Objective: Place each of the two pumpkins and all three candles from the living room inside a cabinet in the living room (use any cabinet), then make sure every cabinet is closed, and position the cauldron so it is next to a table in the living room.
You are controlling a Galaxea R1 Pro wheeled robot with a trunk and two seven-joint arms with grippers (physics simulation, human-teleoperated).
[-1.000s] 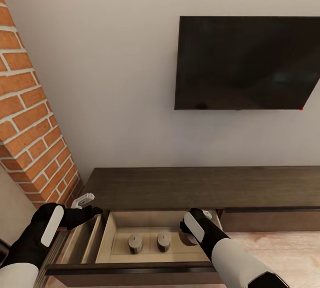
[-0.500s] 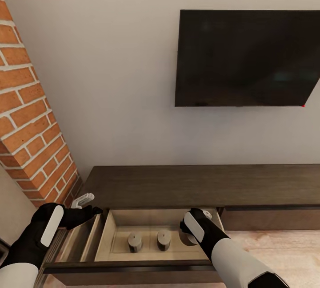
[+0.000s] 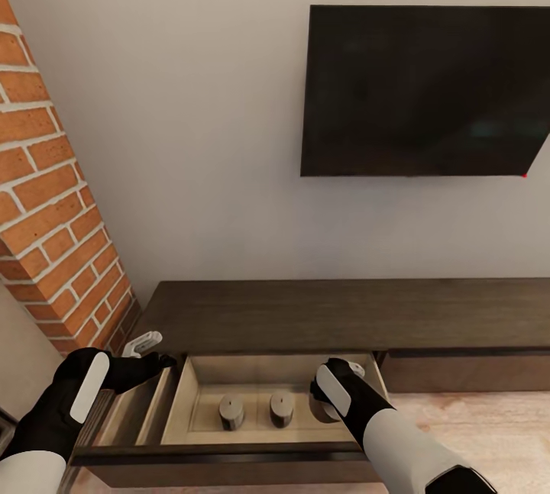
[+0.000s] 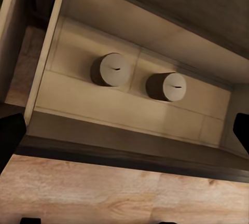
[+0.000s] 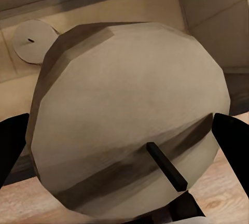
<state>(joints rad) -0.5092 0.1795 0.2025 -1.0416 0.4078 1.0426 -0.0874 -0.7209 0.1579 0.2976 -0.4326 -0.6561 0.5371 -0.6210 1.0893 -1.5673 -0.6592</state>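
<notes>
Cabinet (image 3: 336, 314) drawer (image 3: 200, 379) pulled out, pale inside. Two candles (image 3: 231, 411) (image 3: 281, 409) stand upright side by side on its floor, apart from each other. Right gripper (image 3: 330, 395) sits over the drawer's right end, jaws clamped on a third candle (image 5: 129, 125), wick (image 5: 167, 166) toward the wrist camera. Left gripper (image 3: 149, 356) hangs over the drawer's left edge; jaw state cannot be told. Television (image 3: 424, 89) on wall above, brick column (image 3: 53, 204) at left.

Two candles (image 3: 256, 410) in open cabinet (image 3: 305, 314)
</notes>
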